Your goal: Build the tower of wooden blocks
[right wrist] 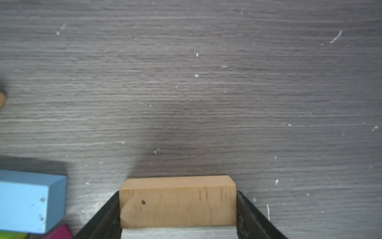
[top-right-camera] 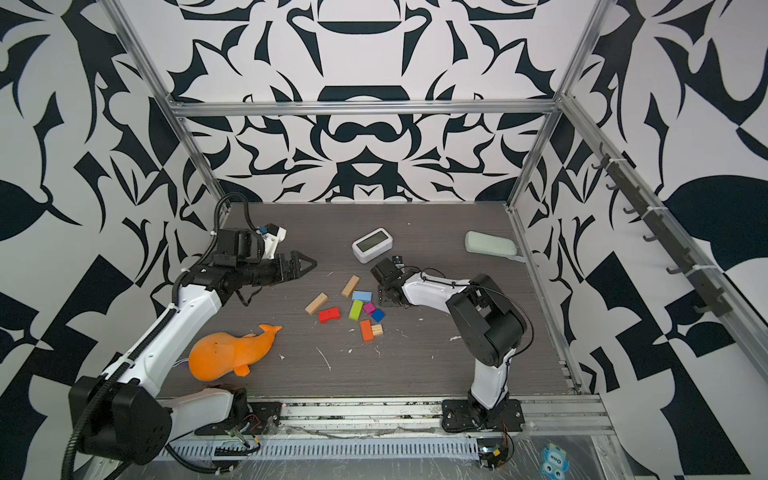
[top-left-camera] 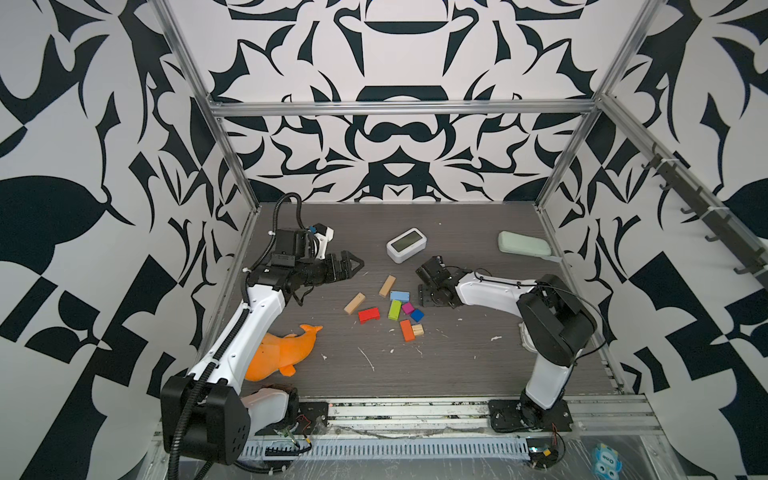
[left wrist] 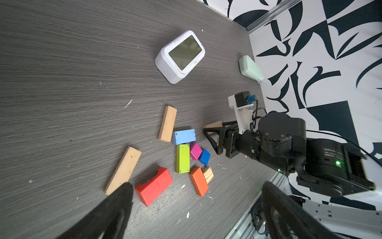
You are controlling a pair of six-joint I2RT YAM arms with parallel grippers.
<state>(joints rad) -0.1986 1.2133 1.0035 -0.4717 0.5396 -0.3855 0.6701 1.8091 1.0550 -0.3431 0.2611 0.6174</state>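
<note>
One case-like item: a pale green case (top-left-camera: 524,244) at the far right edge of the surface (top-left-camera: 457,374), contents hidden. Wood blocks counted: ten. Nine lay loose and flat, one layer deep, clustered mid-surface between the arms: a long tan bar (top-left-camera: 354,302), a second long tan bar (top-left-camera: 387,286), a light blue block (top-left-camera: 400,296), a red block (top-left-camera: 369,314) with a notch in one side, a lime green block (top-left-camera: 395,309), a magenta cube (top-left-camera: 407,308), a dark blue cube (top-left-camera: 417,315), an orange block (top-left-camera: 407,330) and a ribbed tan cube (top-left-camera: 418,330). The orange block and ribbed tan cube touched; the magenta cube touched both the lime green block and the dark blue cube. The tenth, a tan bar (right wrist: 177,201), sat between the fingers (right wrist: 107,215) of the right gripper (right wrist: 178,193), just beside the light blue block; whether it rested on the surface or hung clear could not be told. The left gripper (top-left-camera: 354,262) hovered at the left rear, fingers (left wrist: 115,209) spread wide, holding nothing. One white clock (top-left-camera: 406,245) lay behind the cluster, near the right gripper. One orange dolphin toy (top-left-camera: 286,353) lay front left, partly hidden by the left arm, well apart from the blocks.
</note>
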